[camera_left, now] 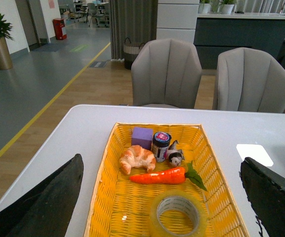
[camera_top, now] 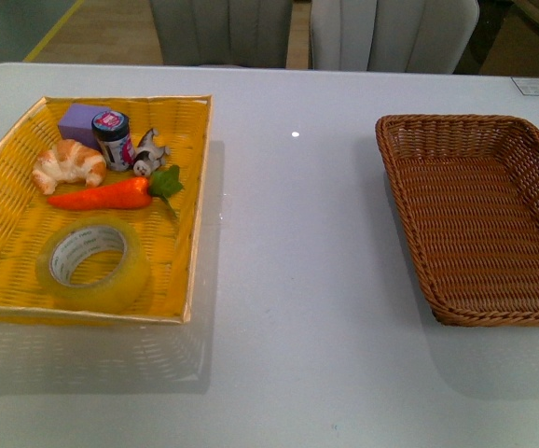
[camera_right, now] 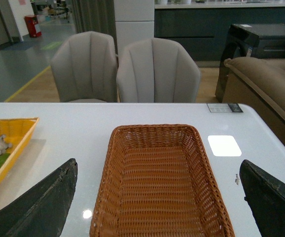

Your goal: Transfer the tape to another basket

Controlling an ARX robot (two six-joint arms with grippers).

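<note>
Tape [camera_top: 92, 266] lies flat, hole upward, in the near part of the yellow basket [camera_top: 198, 187] on the robot's left side of the tabletop [camera_top: 297, 299]. We see its outer wall just beside the basket's near rim, with yellow weave showing on either side of it. A carrot [camera_top: 102, 197] lies crosswise just beyond it, apart from it. Past the carrot, a croissant [camera_top: 69, 166], a small jar [camera_top: 113, 140], a purple block [camera_top: 78, 121] and a little figurine [camera_top: 148, 154] cluster toward the far rim. The brown wicker basket [camera_top: 493, 224] stands well apart on the right, its low flared walls around a bare woven floor and its right side cut off by the front view's edge. Between the two baskets we find a broad strip of bare tabletop. The left end effector [camera_left: 160, 162] has its dark fingers [camera_left: 49, 202] spread wide and pinches nothing, and the tape shows in the gap between them. The right end effector [camera_right: 158, 164] is spread just as wide, its fingers [camera_right: 44, 202] framing the brown wicker basket and gripping nothing. Two grey chairs [camera_left: 167, 74] stand at the tabletop's far edge.
</note>
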